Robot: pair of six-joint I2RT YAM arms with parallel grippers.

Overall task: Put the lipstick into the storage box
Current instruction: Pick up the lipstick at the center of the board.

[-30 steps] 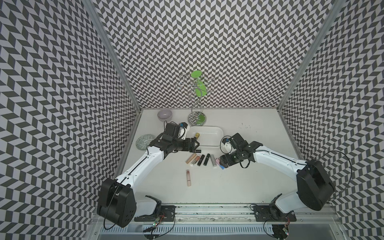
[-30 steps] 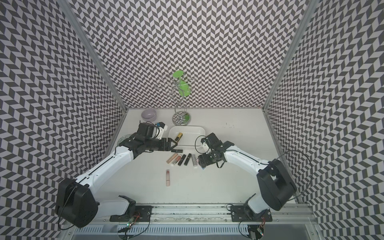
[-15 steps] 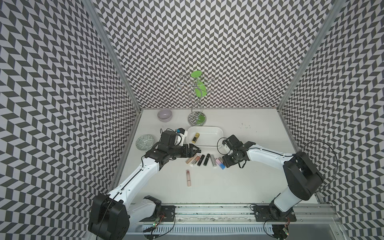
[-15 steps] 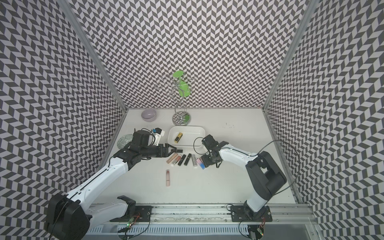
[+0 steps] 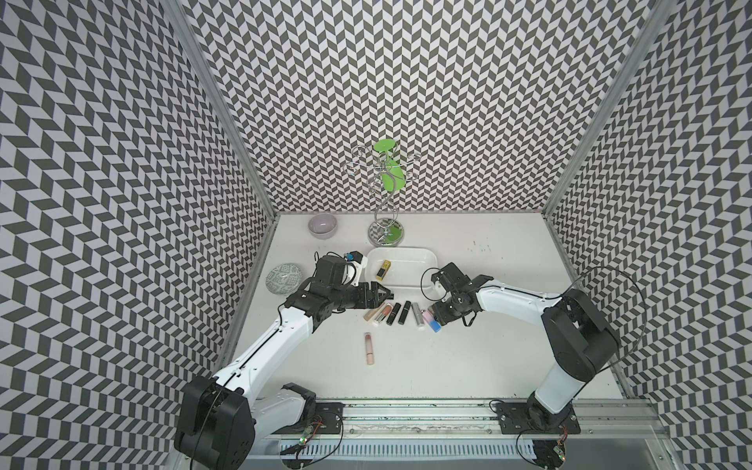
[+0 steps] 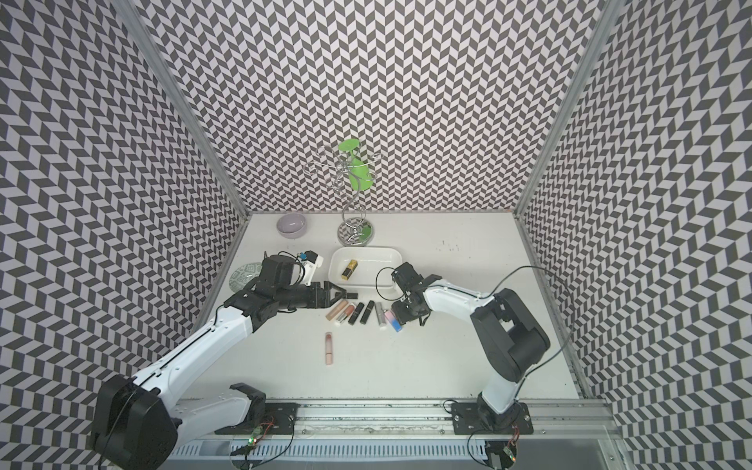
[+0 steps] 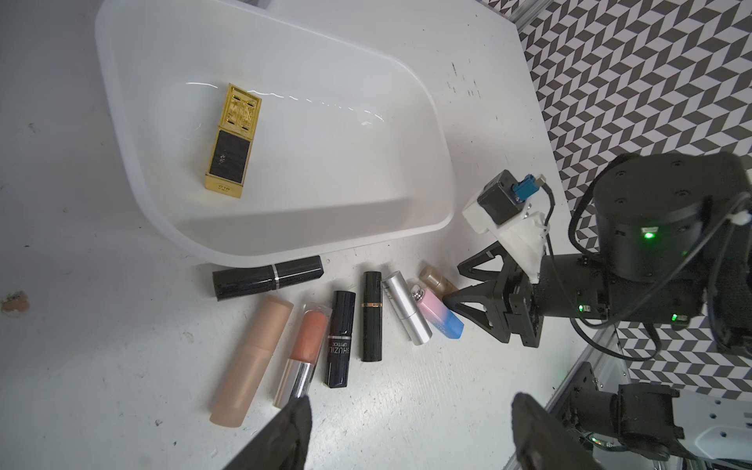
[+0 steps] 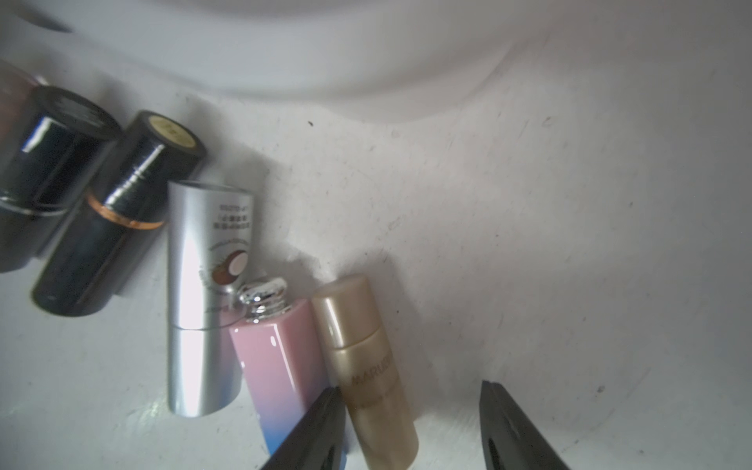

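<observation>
Roughly at mid-table [image 5: 488, 358], a little toward the back wall, a white storage box [image 7: 346, 171], with one gold lipstick [image 7: 232, 142] already lying flat inside, near one end. Just in front of its near wall, on the table, a ragged row of lipsticks side by side, plus a black lipstick [image 7: 266, 278] lying crosswise just beside that wall. At the right-arm end of the row, a silver lipstick [image 8: 199, 285], a pink-and-blue lipstick [image 8: 280, 358] and a champagne tube [image 8: 366, 366], each close against the next. Down low over that end, the right gripper [image 8: 409, 386], jaws apart and straddling the champagne tube: one fingertip [image 8: 313, 423] down between it and the pink-and-blue lipstick, the other clear of the tube with bare table between. Not clamped yet. Over the opposite end of the row, the left gripper [image 5: 384, 294], jaws wide apart and holding nothing, near a beige tube [image 7: 252, 358] and a peach lipstick [image 7: 305, 346]; well above both, touching neither. Well apart from the rest, nearer the arm bases, a lone pink lipstick [image 5: 369, 348] flat on the table. Off by the left wall, a green-patterned plate [image 5: 285, 278]; at the back, a lilac bowl [image 5: 322, 224] and a wire stand [image 5: 384, 236].
</observation>
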